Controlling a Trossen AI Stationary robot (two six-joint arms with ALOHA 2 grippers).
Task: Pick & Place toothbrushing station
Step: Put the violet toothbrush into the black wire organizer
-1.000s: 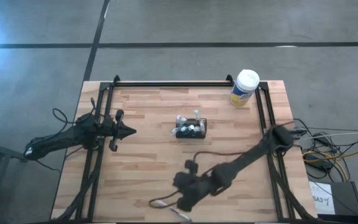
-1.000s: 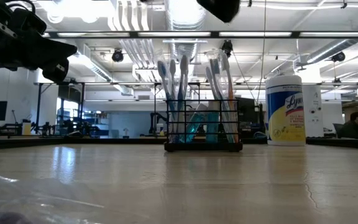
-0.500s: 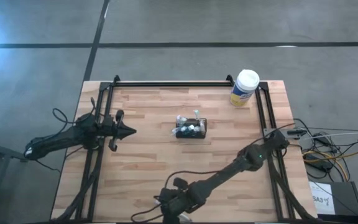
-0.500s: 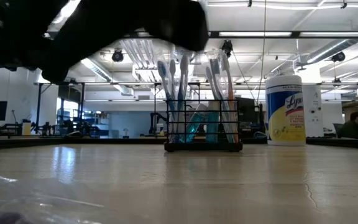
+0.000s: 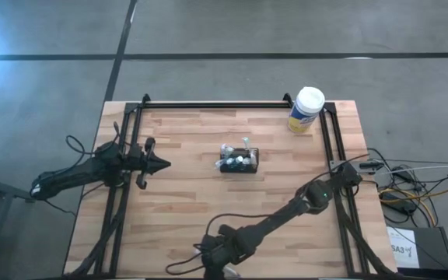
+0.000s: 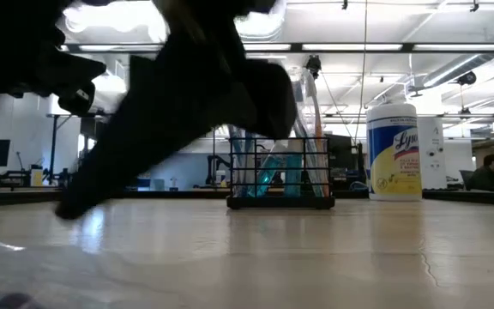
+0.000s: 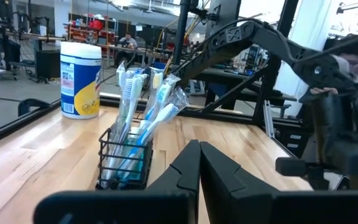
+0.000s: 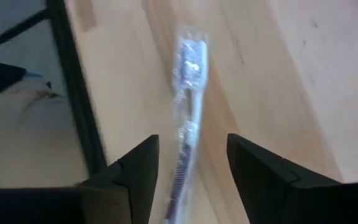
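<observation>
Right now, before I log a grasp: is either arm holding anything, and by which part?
Nothing is held. The right gripper has open jaws around the clear-wrapped toothbrush; the left gripper is shut and empty.

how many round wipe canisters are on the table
1. The canister stands upright at the table's far right corner, apart from the black mesh caddy at mid-table. None seems hidden, though the right arm blocks part of the low view.

Two dark jointed arms (image 5: 286, 214) trailing black cables (image 5: 75, 145).
</observation>
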